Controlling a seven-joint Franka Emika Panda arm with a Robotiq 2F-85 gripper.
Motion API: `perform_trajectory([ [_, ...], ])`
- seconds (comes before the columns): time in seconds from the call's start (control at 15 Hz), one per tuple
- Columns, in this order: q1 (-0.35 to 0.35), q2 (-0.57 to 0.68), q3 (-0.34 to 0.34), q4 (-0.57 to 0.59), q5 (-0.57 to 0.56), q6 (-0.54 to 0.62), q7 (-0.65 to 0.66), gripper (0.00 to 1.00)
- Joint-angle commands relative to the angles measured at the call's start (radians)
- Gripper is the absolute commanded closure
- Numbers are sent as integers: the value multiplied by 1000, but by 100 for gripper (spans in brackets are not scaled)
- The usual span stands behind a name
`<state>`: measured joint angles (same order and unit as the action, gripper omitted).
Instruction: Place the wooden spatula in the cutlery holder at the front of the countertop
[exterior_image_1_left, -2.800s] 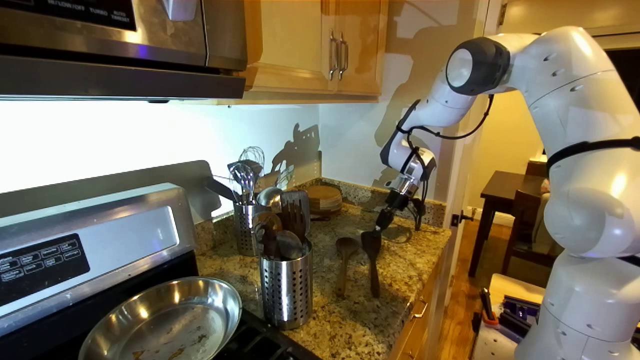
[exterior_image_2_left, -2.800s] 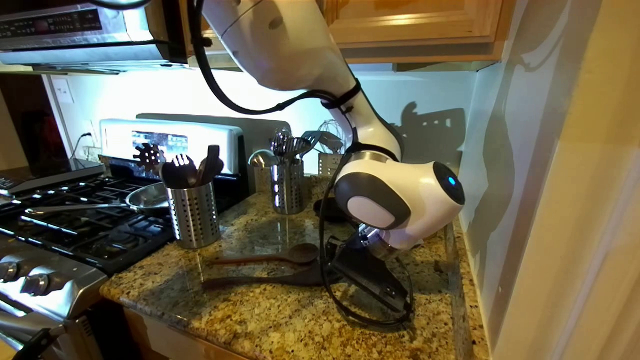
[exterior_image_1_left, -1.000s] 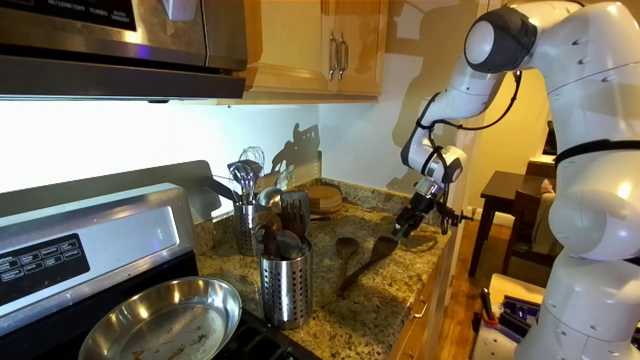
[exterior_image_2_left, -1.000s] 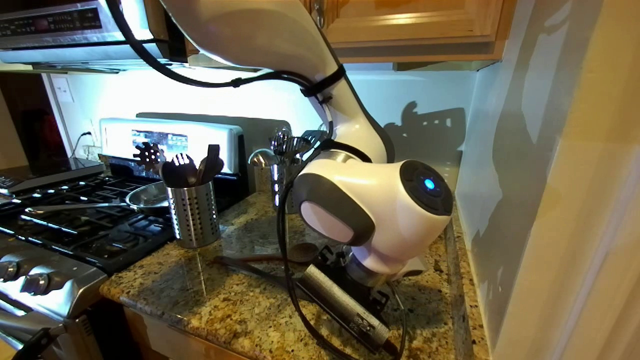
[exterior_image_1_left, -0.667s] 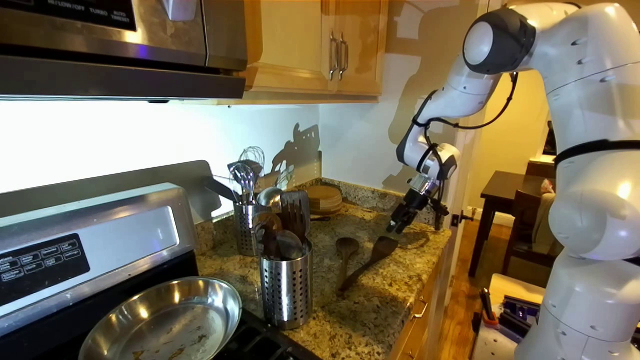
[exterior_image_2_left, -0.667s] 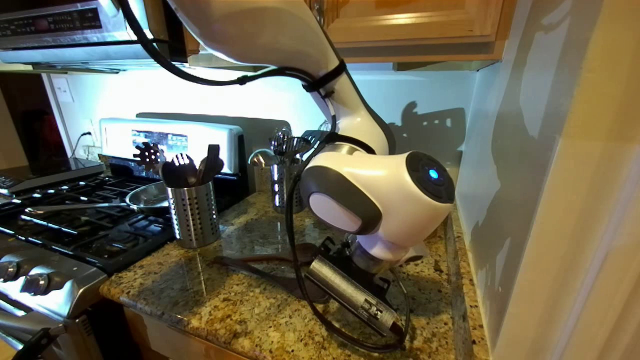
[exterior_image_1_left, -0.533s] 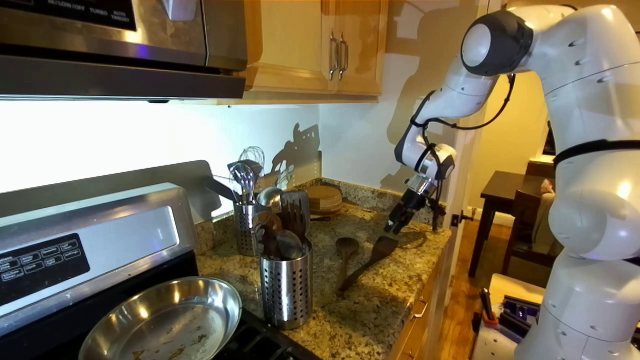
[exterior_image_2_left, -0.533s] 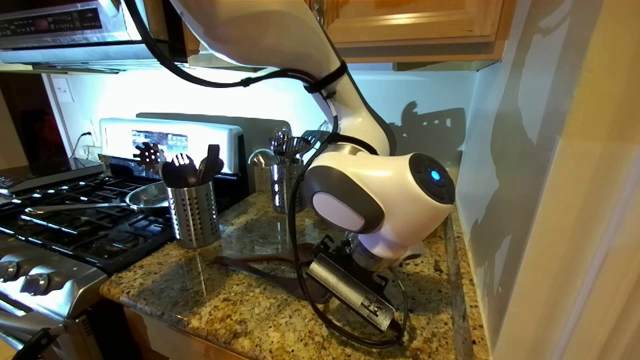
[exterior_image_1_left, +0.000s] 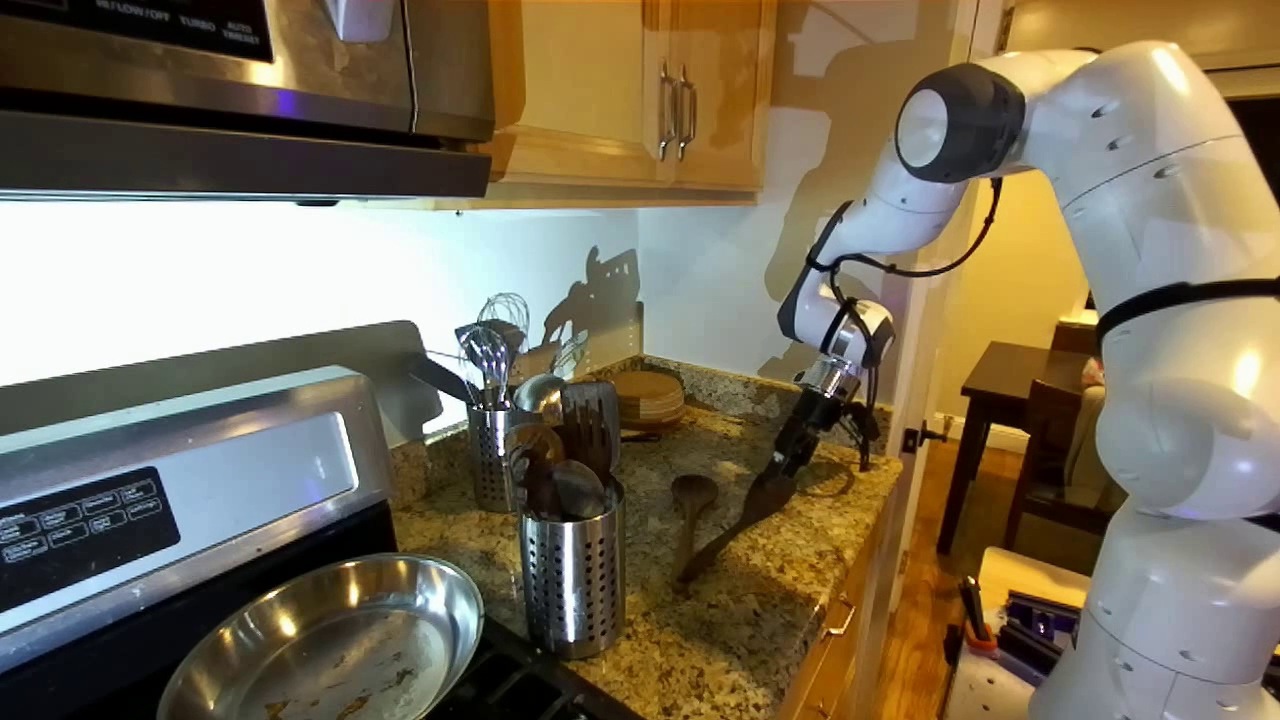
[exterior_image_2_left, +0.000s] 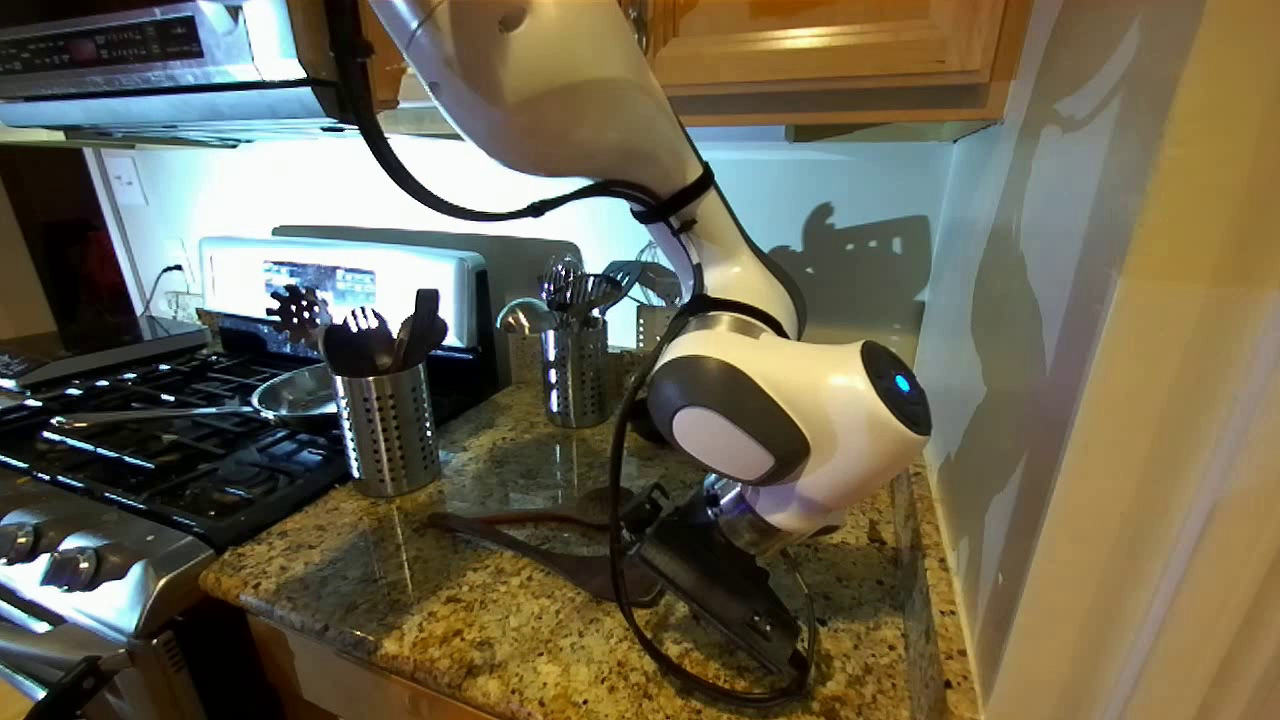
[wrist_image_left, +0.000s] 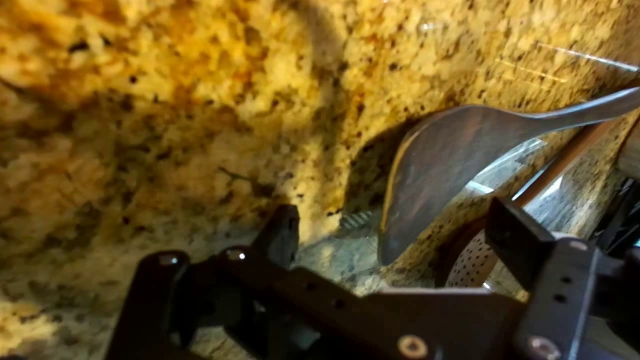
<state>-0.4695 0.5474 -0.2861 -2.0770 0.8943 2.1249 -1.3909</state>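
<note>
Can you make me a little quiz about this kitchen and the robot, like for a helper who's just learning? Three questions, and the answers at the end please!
1. True or false: the gripper is open.

2. Which thing lies on the countertop next to the wooden spatula?
A) a whisk
B) a wooden spoon
C) a frying pan

3. Look at the cutlery holder with holes in its sides, at the front. Is the wooden spatula inside it yet?

Key:
1. True. In the wrist view its jaws stand apart.
2. B, a wooden spoon.
3. No. The wooden spatula lies outside it, on the countertop.
</note>
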Motion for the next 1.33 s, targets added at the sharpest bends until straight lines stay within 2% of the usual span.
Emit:
perform_trajectory([
  [0.0,-27,42,11,75,-65,-81,74,26],
  [0.2,-32,58,12,122,-112,-146,128,47],
  [0.4,-33,57,19,138,-147,-195,169,62],
  [0.6,-39,63,24,148,-170,-230,196,85],
  [0.67,-41,65,24,150,-174,-237,202,91],
  [0.8,-46,75,25,155,-178,-247,209,94],
  [0.87,-49,80,25,156,-179,-252,212,96],
  [1.0,-58,85,25,156,-175,-271,215,92],
  [1.07,-62,86,25,155,-173,-277,214,71],
  [1.27,-68,93,26,155,-172,-285,215,53],
])
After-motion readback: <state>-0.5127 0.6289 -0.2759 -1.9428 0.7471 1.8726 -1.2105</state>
